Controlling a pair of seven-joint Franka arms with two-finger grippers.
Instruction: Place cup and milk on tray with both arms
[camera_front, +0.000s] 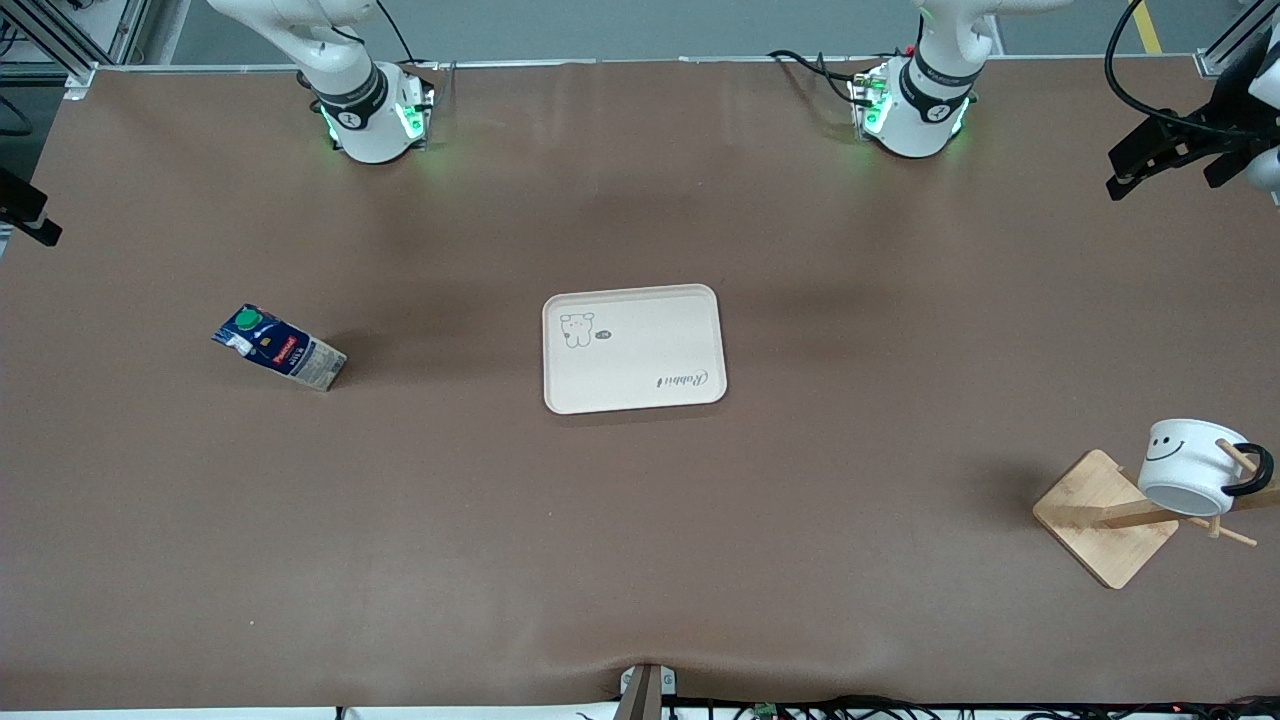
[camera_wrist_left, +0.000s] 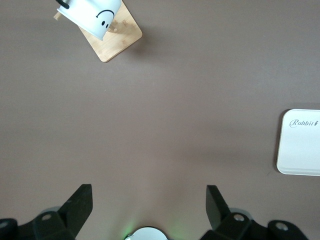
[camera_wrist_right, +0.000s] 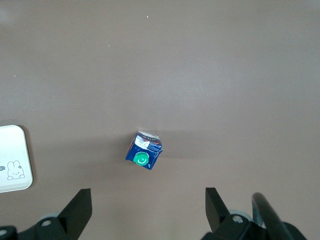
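The cream tray (camera_front: 633, 348) lies flat at the table's middle. The dark blue milk carton (camera_front: 280, 346) with a green cap stands toward the right arm's end of the table. The white smiley cup (camera_front: 1190, 465) hangs tilted on a wooden rack toward the left arm's end. My left gripper (camera_wrist_left: 149, 192) is open and empty, high over bare table, with the cup (camera_wrist_left: 92, 15) and tray (camera_wrist_left: 300, 142) in its view. My right gripper (camera_wrist_right: 148, 195) is open and empty, high over the table, apart from the milk (camera_wrist_right: 144, 151). Both show at the front view's edges, left (camera_front: 1160, 160) and right (camera_front: 25, 215).
The wooden rack has a square base (camera_front: 1105, 515) and slanted pegs, near the table's edge at the left arm's end. The rack base also shows in the left wrist view (camera_wrist_left: 117, 40). A tray corner shows in the right wrist view (camera_wrist_right: 14, 159). Brown mat covers the table.
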